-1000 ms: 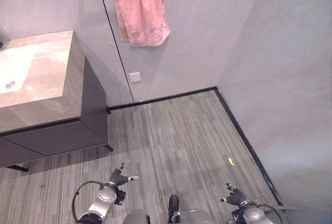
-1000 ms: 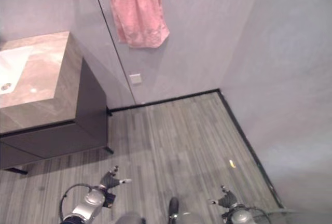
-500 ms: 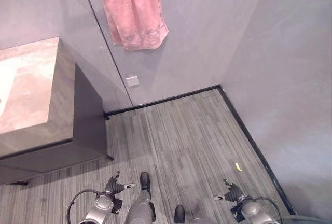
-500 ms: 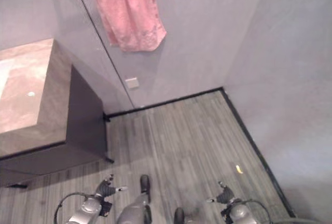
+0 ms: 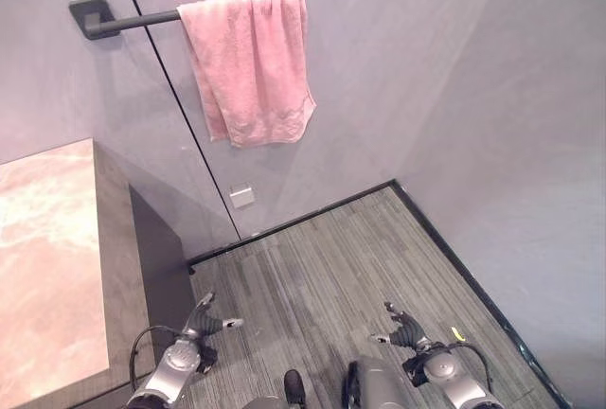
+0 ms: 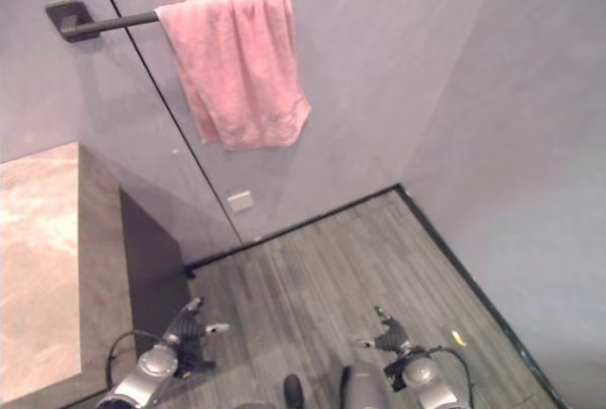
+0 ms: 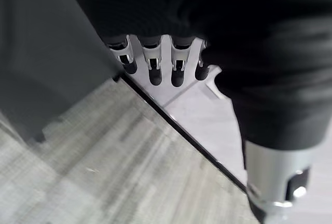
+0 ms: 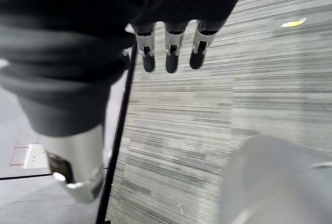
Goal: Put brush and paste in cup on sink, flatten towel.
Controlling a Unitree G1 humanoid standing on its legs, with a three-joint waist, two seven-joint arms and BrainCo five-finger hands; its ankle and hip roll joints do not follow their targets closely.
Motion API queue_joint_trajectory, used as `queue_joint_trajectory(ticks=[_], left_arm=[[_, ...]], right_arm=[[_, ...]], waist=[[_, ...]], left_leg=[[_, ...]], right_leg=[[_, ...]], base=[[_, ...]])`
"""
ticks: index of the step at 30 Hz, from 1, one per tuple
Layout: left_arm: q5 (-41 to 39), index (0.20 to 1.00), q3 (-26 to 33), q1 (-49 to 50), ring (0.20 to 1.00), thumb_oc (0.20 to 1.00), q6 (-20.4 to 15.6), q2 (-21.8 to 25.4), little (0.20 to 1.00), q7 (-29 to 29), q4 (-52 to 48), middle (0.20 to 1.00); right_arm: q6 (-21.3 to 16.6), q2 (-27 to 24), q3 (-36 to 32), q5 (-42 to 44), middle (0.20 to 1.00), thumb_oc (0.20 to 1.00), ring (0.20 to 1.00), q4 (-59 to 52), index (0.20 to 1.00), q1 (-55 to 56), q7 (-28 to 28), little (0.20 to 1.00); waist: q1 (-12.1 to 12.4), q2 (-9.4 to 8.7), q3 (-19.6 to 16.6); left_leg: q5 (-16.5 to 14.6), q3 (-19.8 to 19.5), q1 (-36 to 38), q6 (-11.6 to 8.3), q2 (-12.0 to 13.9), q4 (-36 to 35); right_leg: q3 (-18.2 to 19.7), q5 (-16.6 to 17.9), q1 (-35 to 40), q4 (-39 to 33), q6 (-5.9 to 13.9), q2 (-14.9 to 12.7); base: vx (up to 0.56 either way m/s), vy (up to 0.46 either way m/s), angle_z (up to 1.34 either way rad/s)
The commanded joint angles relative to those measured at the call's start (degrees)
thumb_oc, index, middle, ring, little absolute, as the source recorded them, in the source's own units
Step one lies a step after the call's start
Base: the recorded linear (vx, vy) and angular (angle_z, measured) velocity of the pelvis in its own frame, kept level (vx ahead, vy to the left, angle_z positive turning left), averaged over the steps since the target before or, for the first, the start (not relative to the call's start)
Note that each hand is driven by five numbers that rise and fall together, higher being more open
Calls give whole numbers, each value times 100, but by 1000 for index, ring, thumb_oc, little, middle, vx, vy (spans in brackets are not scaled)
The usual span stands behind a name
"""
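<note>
A pink towel hangs bunched over the right end of a dark wall rail, its lower edge uneven. My left hand hangs low by the vanity's side, fingers straight and empty. Low at the right, my right hand is also open over the floor, its fingers straight with nothing in them.
A vanity with a pinkish stone top and dark side stands at the left. Grey plank floor runs to a black skirting. A small white wall plate sits below the towel. A yellow scrap lies by the right wall.
The camera has swung up and to the right: the towel and its whole rail have come into view, the vanity has slid left. Both hands stay low and open.
</note>
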Motion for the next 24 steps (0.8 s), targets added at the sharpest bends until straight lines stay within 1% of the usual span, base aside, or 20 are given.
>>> queue_joint_trajectory(ticks=[1,3,4,6,7,8,10,11,12,13,14,15,16,17,18,19,20,21,23,24], left_arm=[[171,1000,11,-21,1000,1000,-146,87,1000,-54,-228,1000],[217,1000,-54,-68,1000,1000,-168,31,1000,-88,-169,1000],[227,1000,-68,-100,1000,1000,-179,-10,1000,-100,-118,1000],[239,1000,-99,-128,1000,1000,-179,-36,1000,-108,-57,1000],[247,1000,-128,-155,1000,1000,-175,-67,1000,-108,15,1000],[312,1000,-198,-221,1000,1000,-151,-108,1000,-101,198,1000],[328,1000,-227,-238,1000,1000,-146,-156,1000,-86,300,1000],[326,1000,-267,-309,1000,1000,-147,-206,1000,-75,418,1000],[326,1000,-267,-310,1000,1000,-148,-208,1000,-74,419,1000],[295,1000,-281,-312,1000,1000,-144,-223,1000,-86,398,1000],[263,1000,-295,-338,1000,1000,-139,-249,1000,-88,392,1000],[253,1000,-397,-449,1000,1000,-133,-281,1000,-89,404,1000],[240,1000,-424,-521,1000,1000,-124,-291,1000,-64,417,1000],[240,1000,-424,-529,1000,1000,-124,-290,1000,-64,419,1000],[165,1000,-424,-573,1000,1000,-112,-292,1000,-19,391,1000],[112,1000,-469,-640,1000,1000,-110,-301,1000,12,382,1000],[112,1000,-470,-640,1000,1000,-110,-301,1000,12,383,1000],[153,1000,-505,-688,1000,1000,-115,-299,1000,4,391,1000],[214,1000,-481,-681,1000,1000,-134,-284,1000,49,389,1000],[231,1000,-467,-668,1000,1000,-158,-272,1000,65,392,1000]], right_arm=[[-102,-99,-262,190,1000,1000,1000,136,1000,65,-76,1000],[-98,-101,-307,183,1000,1000,1000,323,1000,74,-113,1000],[-78,-106,-334,158,1000,1000,1000,430,1000,55,-133,1000],[-77,-108,-339,152,1000,1000,1000,475,1000,51,-139,1000],[-73,-109,-339,150,1000,1000,1000,511,1000,59,-135,1000],[-63,-113,-310,80,1000,1000,1000,579,1000,79,-108,1000],[-59,-111,-256,22,1000,1000,1000,685,1000,53,-126,1000],[-63,-141,-158,-48,1000,1000,1000,850,1000,-28,-103,1000],[-66,-142,-158,-48,1000,1000,1000,855,1000,-30,-104,1000],[-68,-179,-158,-33,1000,1000,1000,804,1000,-30,-101,1000],[-80,-214,-147,8,1000,1000,1000,794,1000,-57,-90,1000],[-85,-271,-112,29,1000,1000,1000,937,1000,-170,-146,1000],[-82,-307,-120,22,1000,1000,1000,1007,1000,-239,-204,1000],[-84,-305,-122,22,1000,1000,1000,1013,1000,-247,-205,1000],[-82,-359,-108,-17,1000,1000,1000,999,1000,-310,-272,1000],[-54,-450,-24,-235,1000,1000,1000,958,1000,-324,-332,1000],[-54,-449,-25,-238,1000,1000,1000,958,1000,-324,-334,1000],[10,-562,235,-826,1000,1000,1000,996,1000,-384,-402,1000],[21,-634,434,-1329,1000,1000,1000,1107,1000,-382,-430,1000],[12,-619,460,-1402,1000,1000,1000,1211,1000,-377,-445,1000]], waist=[[-173,-99,-17],[-259,-98,-64],[-295,-109,-76],[-332,-106,-71],[-360,-119,-78],[-376,-146,-130],[-366,-165,-191],[-354,-122,-318],[-361,-115,-315],[-356,-100,-334],[-348,-82,-326],[-287,-147,-232],[-237,-198,-149],[-248,-185,-148],[-194,-247,-79],[-129,-337,-44],[-128,-330,-44],[-59,-360,-35],[35,-397,-52],[39,-408,-67]], left_leg=[[150,-94,-303,-558,242,359],[24,-228,-123,-597,190,313],[-83,-353,69,-637,146,261],[-139,-436,135,-650,145,274],[-203,-506,202,-650,118,282],[-334,-657,402,-685,109,317],[-386,-700,454,-706,131,358],[-356,-797,523,-802,259,593],[-367,-804,521,-807,268,605],[-347,-841,459,-859,307,907],[-209,-860,317,-969,352,1385],[238,-796,-235,-1163,476,2531],[409,-739,-521,-1237,513,3089],[382,-757,-567,-1242,530,3156],[407,-663,-785,-1244,567,3503],[375,-406,-1131,-1183,704,3531],[358,-408,-1142,-1182,713,3555],[298,-319,-1350,-1136,798,3396],[123,-362,-1531,-1041,935,2708],[199,-404,-1506,-1040,973,2417]], right_leg=[[135,1513,530,-1784,-9,183],[284,1609,576,-2538,12,188],[311,1859,456,-2984,81,58],[301,1934,495,-3117,96,19],[388,1987,498,-3145,103,27],[452,1921,603,-3171,69,97],[468,1894,738,-3205,29,136],[525,1794,931,-3244,-52,286],[516,1793,939,-3250,-55,290],[497,1734,1017,-3281,-104,323],[462,1646,1126,-3310,-181,369],[403,1507,1387,-3373,-313,348],[341,1449,1493,-3370,-374,285],[324,1448,1480,-3364,-379,297],[251,1382,1569,-3345,-440,225],[181,1300,1759,-3396,-469,113],[179,1297,1759,-3396,-468,120],[136,1250,1861,-3452,-458,91],[161,1125,2034,-3510,-379,59],[206,1092,2034,-3482,-366,50]], base=[[305,29,41],[393,-12,41],[357,-24,43],[279,-35,52],[438,-88,67],[332,-70,66],[370,-124,63],[387,-152,42],[361,-157,27],[202,-112,12],[333,-234,18],[300,-240,9],[192,-179,14],[142,-108,22],[223,-112,22],[230,-108,17],[235,-72,24],[184,-9,31],[307,51,22],[338,153,-3]])
